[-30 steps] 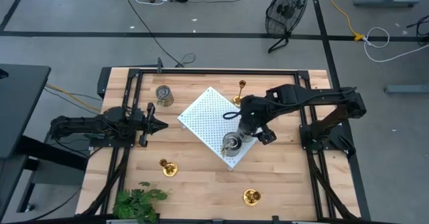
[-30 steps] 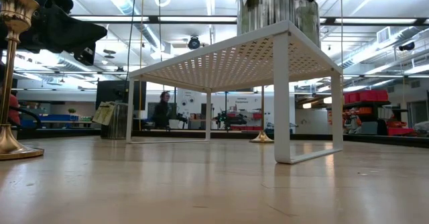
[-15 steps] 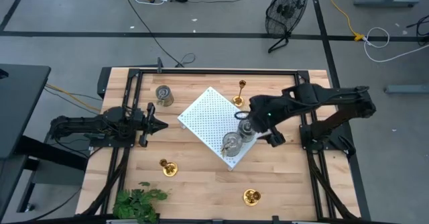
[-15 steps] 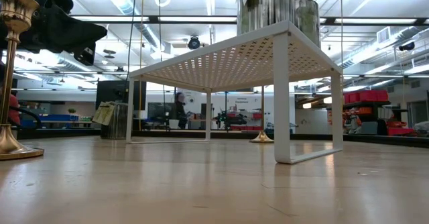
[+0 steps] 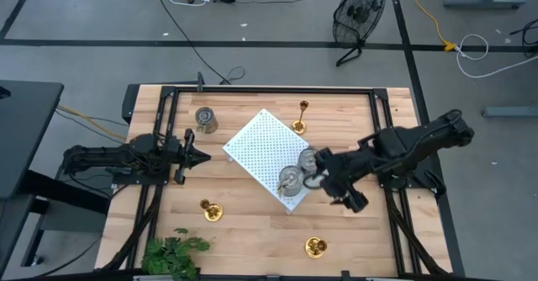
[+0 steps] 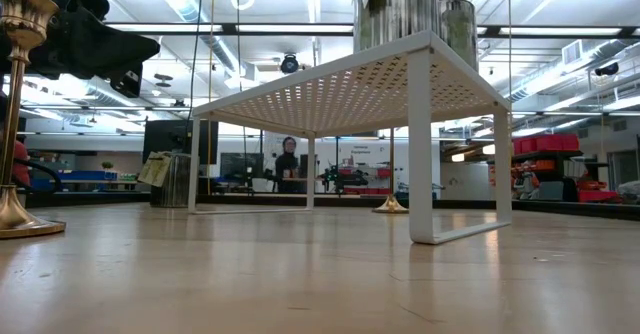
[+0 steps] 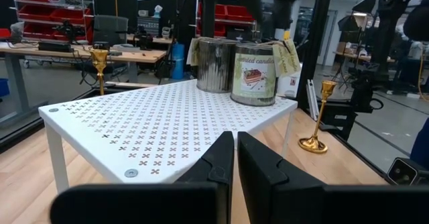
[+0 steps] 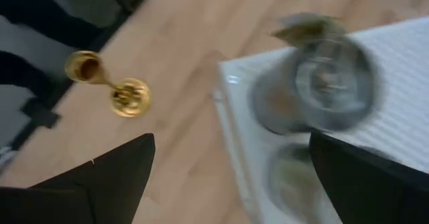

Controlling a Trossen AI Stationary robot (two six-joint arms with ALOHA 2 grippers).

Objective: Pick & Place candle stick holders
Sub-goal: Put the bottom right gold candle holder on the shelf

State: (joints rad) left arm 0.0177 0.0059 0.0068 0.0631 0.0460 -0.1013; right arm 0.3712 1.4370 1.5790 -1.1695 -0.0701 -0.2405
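right claw spread wide, empty, beside white board's corner | two silver tins touching on that corner | third tin and brass holders around on table | left claw pinched narrow, empty

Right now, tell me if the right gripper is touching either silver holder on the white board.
Apart. In the right wrist view the right gripper is open, and both silver holders sit beyond its fingers, with nothing between them.
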